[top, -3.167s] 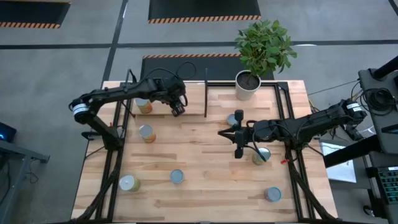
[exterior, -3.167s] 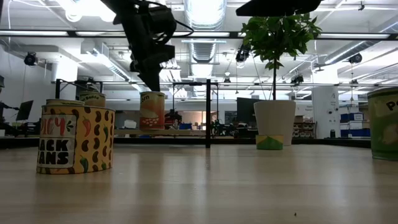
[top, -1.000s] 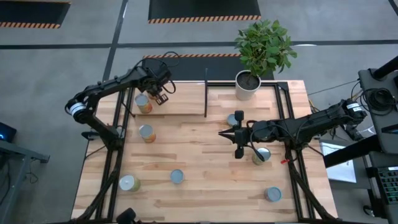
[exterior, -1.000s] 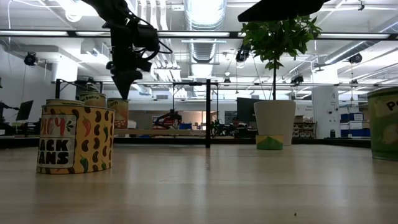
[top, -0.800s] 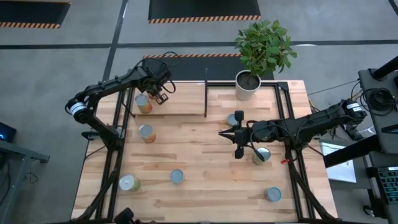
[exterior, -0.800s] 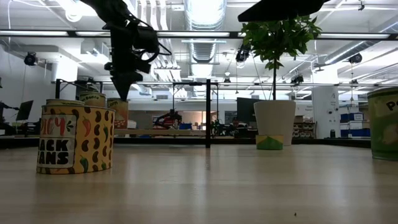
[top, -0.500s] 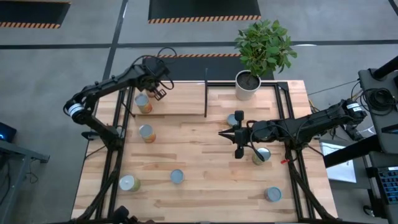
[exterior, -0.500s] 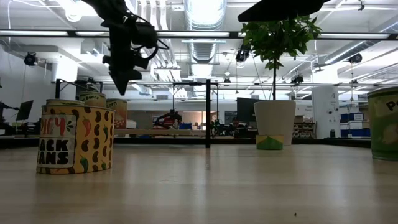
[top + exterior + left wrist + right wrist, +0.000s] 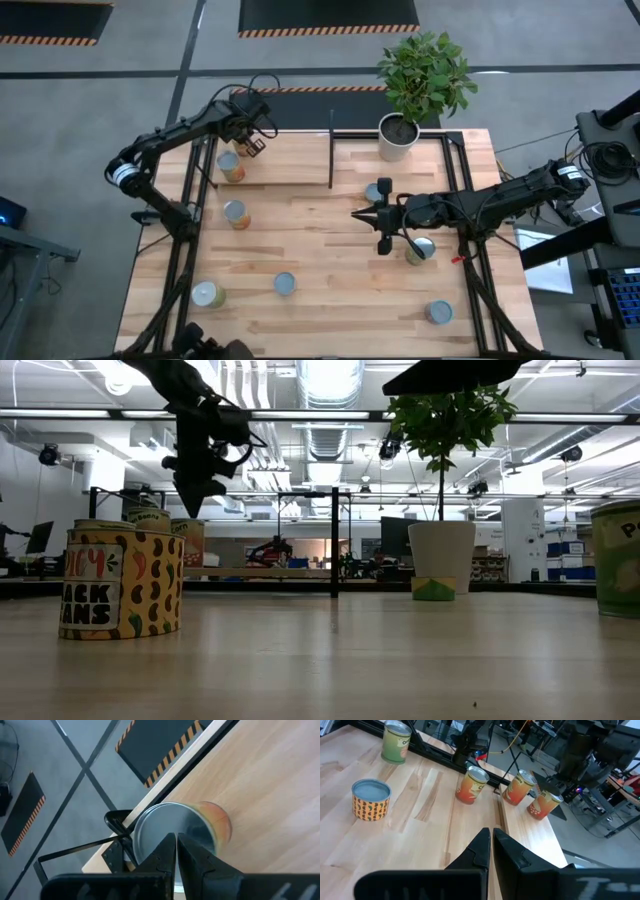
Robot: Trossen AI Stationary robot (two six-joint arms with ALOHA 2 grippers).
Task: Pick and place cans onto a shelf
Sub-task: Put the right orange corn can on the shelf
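Since left gripper hovers empty, fingers pressed together, can stands released on shelf, upright in corner by post, likely to leave room for more. Can sits just beside and below fingertips, not touching. Right gripper also closed, empty, waiting mid-table; another can just beside it.
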